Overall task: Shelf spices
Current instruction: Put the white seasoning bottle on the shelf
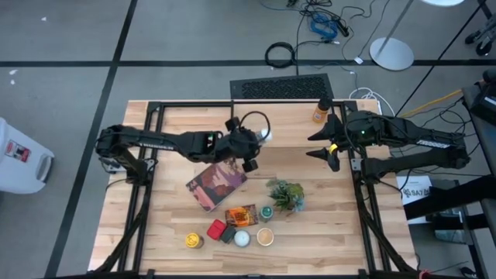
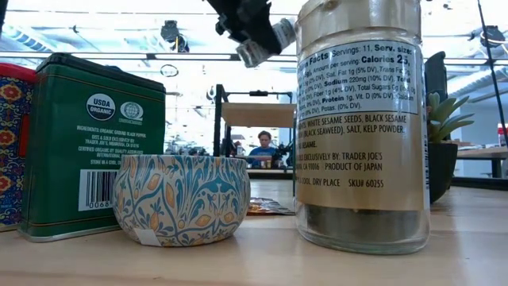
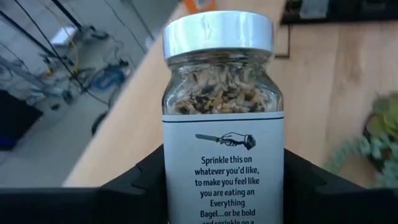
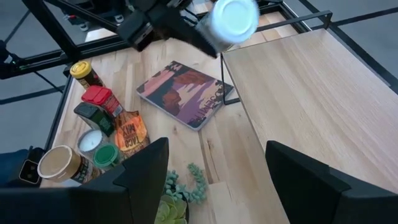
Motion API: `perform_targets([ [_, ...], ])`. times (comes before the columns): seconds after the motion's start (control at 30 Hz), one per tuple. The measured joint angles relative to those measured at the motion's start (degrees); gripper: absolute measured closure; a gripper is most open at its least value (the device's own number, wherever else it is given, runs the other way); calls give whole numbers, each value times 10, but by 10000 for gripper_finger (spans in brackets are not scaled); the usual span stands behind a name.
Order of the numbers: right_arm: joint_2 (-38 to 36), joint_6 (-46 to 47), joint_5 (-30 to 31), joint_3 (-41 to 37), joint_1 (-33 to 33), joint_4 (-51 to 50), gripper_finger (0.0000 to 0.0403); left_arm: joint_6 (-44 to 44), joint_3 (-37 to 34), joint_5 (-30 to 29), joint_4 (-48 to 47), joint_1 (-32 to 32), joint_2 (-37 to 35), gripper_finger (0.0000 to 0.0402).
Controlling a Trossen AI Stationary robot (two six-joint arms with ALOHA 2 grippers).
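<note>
- Spice jar [image 3: 222, 118] of clear glass with silver lid and white printed label, clamped between the left gripper's [image 1: 249, 149] dark fingers [image 3: 134, 186], tilted, seeds filling its neck.
- Held in the air above the near edge of the raised light-wood shelf [image 1: 294, 128], beside the maroon picture book [image 1: 216, 184].
- Seen from the right wrist as a white round top [image 4: 234, 20] at the shelf's corner.
- Right gripper [image 1: 328, 147] hanging over the shelf's right end, fingers [image 4: 144, 174] spread wide, gripping nothing.
- Dark-capped orange jar [image 1: 320, 112] standing on the shelf's far right part.
- Remaining spices clustered at the worktop's [image 1: 170, 225] front edge: yellow-topped jar [image 1: 194, 241], red tin [image 1: 216, 229], white-topped tin [image 1: 242, 239], tan-lidded jar [image 1: 266, 236], green-topped jar [image 1: 266, 212], flat orange packet [image 1: 241, 215].
- Green potted plant [image 1: 285, 194] just beside them.
</note>
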Motion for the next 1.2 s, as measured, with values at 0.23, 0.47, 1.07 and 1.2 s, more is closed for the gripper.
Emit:
perform_targets([
  [0.23,0,4,0,0,0,0,145,43,0,4,85,30,0,203],
  [0.47,0,4,0,0,0,0,145,76,0,31,173,60,0,203],
  [1.07,0,-6,0,0,0,-2,145,40,0,131,427,153,141,203],
  [1.2,0,-6,0,0,0,-6,145,39,-1,127,493,159,186,203],
])
